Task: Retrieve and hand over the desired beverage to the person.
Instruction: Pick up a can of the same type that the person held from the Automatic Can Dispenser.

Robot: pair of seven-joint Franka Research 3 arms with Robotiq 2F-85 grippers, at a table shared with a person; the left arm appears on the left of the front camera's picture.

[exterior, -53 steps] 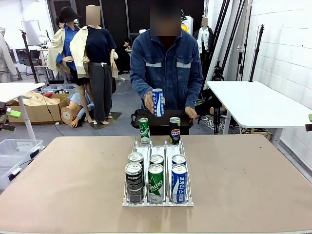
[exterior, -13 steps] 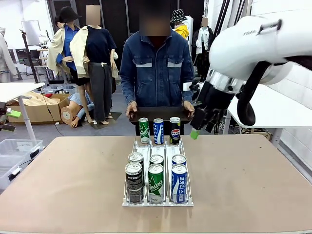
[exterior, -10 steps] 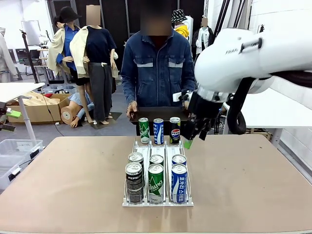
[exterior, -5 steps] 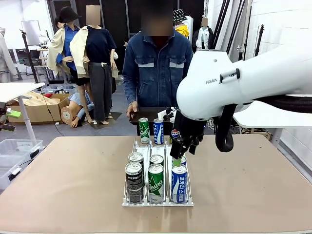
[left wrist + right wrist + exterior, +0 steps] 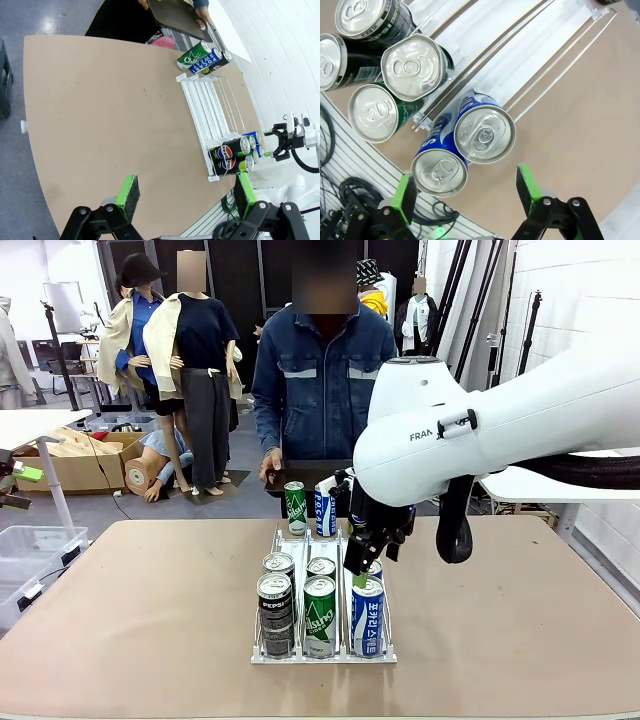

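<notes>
On the table (image 5: 130, 600) a white three-lane rack (image 5: 300, 540) holds drink cans. In its row nearest the robot stand a black Pepsi can (image 5: 275, 605) at 9 o'clock, a green cider can (image 5: 320, 616) in the middle, and the front blue Pocari Sweat can (image 5: 367, 618) at 3 o'clock.

The right gripper (image 5: 361, 576) hangs just above the right lane, fingers pointing down. Its jaws are spread wide with nothing between them. It is over the top of the front blue can and the second blue can (image 5: 373, 566) right behind it.

In the right wrist view, the green pads (image 5: 404, 193) stand far apart. Both blue tops, front (image 5: 440, 170) and second (image 5: 485, 132), lie at 12 o'clock from the gap and touch neither pad. The two green cans are at 10 o'clock from them.

The left gripper (image 5: 186, 191) is likewise wide open and empty, held high off the table's left edge. The near cans are well off at its 3 o'clock.

At the rack's far end stand a green can (image 5: 295, 508) and a blue Pocari Sweat can (image 5: 324, 512) beside it. Beyond the table's far edge, at 12 o'clock, the person (image 5: 320, 390) in a denim jacket holds a dark tray (image 5: 305, 472) level, with one hand (image 5: 270, 462) on its edge.
</notes>
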